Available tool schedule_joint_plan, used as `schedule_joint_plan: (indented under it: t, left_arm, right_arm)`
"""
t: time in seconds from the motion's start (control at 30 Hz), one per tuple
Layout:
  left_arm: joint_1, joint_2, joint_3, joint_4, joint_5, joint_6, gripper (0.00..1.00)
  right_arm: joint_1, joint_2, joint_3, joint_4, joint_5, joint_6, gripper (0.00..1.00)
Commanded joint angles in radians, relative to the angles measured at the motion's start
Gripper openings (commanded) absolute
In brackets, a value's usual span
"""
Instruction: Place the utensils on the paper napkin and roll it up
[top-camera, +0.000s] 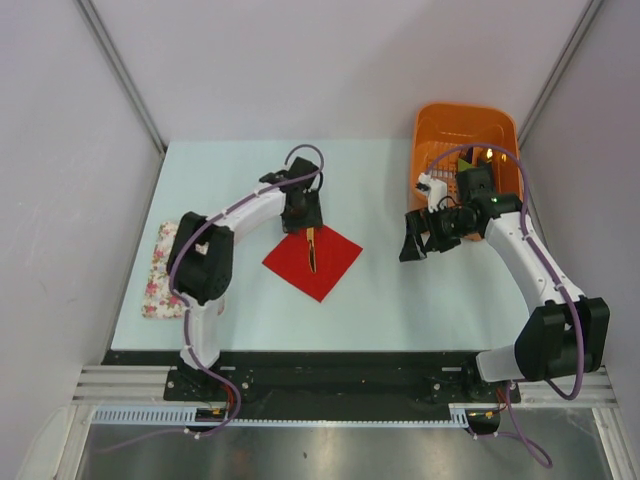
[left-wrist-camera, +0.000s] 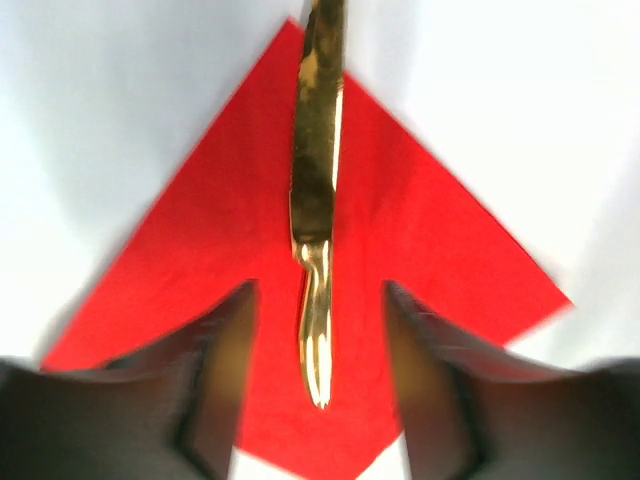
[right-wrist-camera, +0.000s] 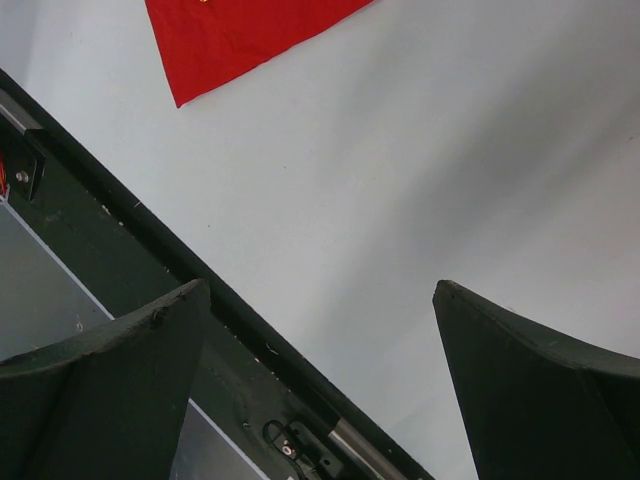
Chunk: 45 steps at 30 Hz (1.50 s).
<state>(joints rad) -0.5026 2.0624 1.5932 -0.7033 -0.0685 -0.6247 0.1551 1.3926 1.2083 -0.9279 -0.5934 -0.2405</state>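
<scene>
L tool (left-wrist-camera: 318, 292) spread, pointing down astride gold knife (left-wrist-camera: 317, 150) on red napkin (left-wrist-camera: 430, 250). R tool (right-wrist-camera: 320, 290) spread above tabletop (right-wrist-camera: 400, 150); only top view shows orange basket (top-camera: 440, 120).

Pale grey panel walls (top-camera: 300, 60) are enclosing a pale blue-green table (top-camera: 400, 300) at nine, twelve and three o'clock. Soft, even light is falling across the tabletop. At six o'clock a silver rail (top-camera: 125, 383) is running along the near edge, with a brushed metal surface (top-camera: 330, 455) lying beyond it.
</scene>
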Motion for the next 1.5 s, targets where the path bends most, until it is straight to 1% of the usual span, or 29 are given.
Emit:
schedule_joint_plan:
  t: [0.0, 0.07, 0.1, 0.13, 0.17, 0.2, 0.23, 0.27, 0.3, 0.33, 0.37, 0.4, 0.43, 0.47, 0.53, 0.63, 0.67, 0.7, 0.77, 0.8, 0.87, 0.9, 1.0, 1.07, 1.1, 1.2, 1.37, 1.4, 1.47]
  left_arm:
    - [0.019, -0.246, 0.035, 0.002, -0.068, 0.138, 0.67]
    - [0.05, -0.382, -0.056, 0.034, -0.035, 0.219, 0.77]
    - [0.1, -0.428, -0.091, 0.044, 0.022, 0.249, 0.79]
    - [0.133, -0.509, -0.148, 0.051, 0.054, 0.282, 0.8]
    - [0.165, -0.543, -0.168, 0.048, 0.073, 0.351, 0.82]
    - [0.24, -0.574, -0.186, 0.044, 0.119, 0.387, 0.82]
    - [0.281, -0.635, -0.217, 0.039, 0.186, 0.425, 0.83]
    - [0.324, -0.66, -0.231, 0.027, 0.223, 0.503, 0.84]
    - [0.402, -0.685, -0.243, 0.009, 0.248, 0.54, 0.85]
    - [0.444, -0.7, -0.26, -0.007, 0.304, 0.577, 0.85]
    - [0.479, -0.72, -0.266, -0.024, 0.318, 0.658, 0.85]
    - [0.552, -0.723, -0.274, -0.063, 0.317, 0.687, 0.84]
    - [0.587, -0.726, -0.295, -0.077, 0.349, 0.719, 0.84]
    - [0.666, -0.723, -0.318, -0.119, 0.383, 0.835, 0.84]
    - [0.703, -0.707, -0.364, -0.124, 0.372, 0.911, 0.84]
    - [0.705, -0.682, -0.436, -0.116, 0.296, 0.98, 0.81]
    - [0.705, -0.662, -0.455, -0.111, 0.291, 1.002, 0.79]
    - [0.705, -0.656, -0.498, -0.093, 0.286, 1.026, 0.75]
    - [0.705, -0.644, -0.539, -0.065, 0.276, 1.048, 0.7]
    - [0.707, -0.634, -0.571, -0.035, 0.276, 1.057, 0.66]
    - [0.705, -0.592, -0.598, -0.01, 0.243, 1.059, 0.63]
    - [0.705, -0.57, -0.599, -0.001, 0.24, 1.06, 0.58]
    - [0.705, -0.483, -0.592, 0.018, 0.205, 1.054, 0.5]
    - [0.705, -0.446, -0.587, 0.036, 0.199, 1.05, 0.46]
    - [0.704, -0.418, -0.579, 0.041, 0.2, 1.045, 0.42]
    - [0.704, -0.391, -0.57, 0.057, 0.197, 1.042, 0.37]
    - [0.7, -0.366, -0.595, 0.091, 0.154, 1.046, 0.33]
    - [0.699, -0.361, -0.605, 0.103, 0.136, 1.05, 0.27]
    - [0.697, -0.351, -0.608, 0.107, 0.128, 1.056, 0.19]
  right_arm:
    - [-0.002, -0.043, 0.056, 0.006, -0.023, -0.003, 1.0]
    - [-0.002, -0.047, 0.063, 0.009, -0.02, -0.003, 1.0]
    - [0.001, -0.052, 0.065, 0.029, -0.011, 0.009, 1.0]
    - [0.006, -0.066, 0.062, 0.046, 0.012, 0.016, 1.0]
    - [0.009, -0.075, 0.059, 0.067, 0.026, 0.024, 1.0]
    - [0.014, -0.084, 0.054, 0.116, 0.038, 0.038, 1.0]
    - [0.023, -0.098, 0.05, 0.139, 0.061, 0.043, 1.0]
    - [0.03, -0.101, 0.051, 0.161, 0.067, 0.04, 1.0]
    - [0.035, -0.102, 0.054, 0.194, 0.075, 0.026, 1.0]
    - [0.041, -0.101, 0.057, 0.21, 0.081, 0.021, 1.0]
    - [0.055, -0.095, 0.06, 0.23, 0.087, 0.014, 1.0]
    - [0.057, -0.087, 0.062, 0.28, 0.093, 0.012, 1.0]
    - [0.061, -0.083, 0.06, 0.305, 0.095, 0.029, 1.0]
    - [0.063, -0.054, 0.066, 0.38, 0.084, 0.047, 1.0]
    - [0.06, -0.005, 0.101, 0.4, 0.052, 0.05, 1.0]
    - [0.046, 0.054, 0.147, 0.419, -0.002, 0.092, 1.0]
    - [0.038, 0.069, 0.157, 0.413, -0.055, 0.092, 1.0]
    - [0.032, 0.08, 0.165, 0.411, -0.075, 0.089, 1.0]
    - [0.021, 0.118, 0.187, 0.391, -0.115, 0.084, 1.0]
    - [0.023, 0.128, 0.197, 0.385, -0.115, 0.089, 0.99]
    - [0.027, 0.16, 0.217, 0.35, -0.109, 0.095, 1.0]
    - [0.031, 0.166, 0.218, 0.342, -0.115, 0.093, 1.0]
    - [0.037, 0.167, 0.205, 0.327, -0.172, 0.083, 1.0]
    - [0.041, 0.166, 0.198, 0.336, -0.175, 0.092, 1.0]
    - [0.047, 0.167, 0.198, 0.334, -0.174, 0.09, 1.0]
    - [0.047, 0.167, 0.198, 0.327, -0.171, 0.084, 1.0]
    - [0.046, 0.174, 0.195, 0.313, -0.169, 0.076, 1.0]
    - [0.044, 0.175, 0.195, 0.313, -0.169, 0.078, 1.0]
    - [0.046, 0.18, 0.197, 0.314, -0.171, 0.083, 1.0]
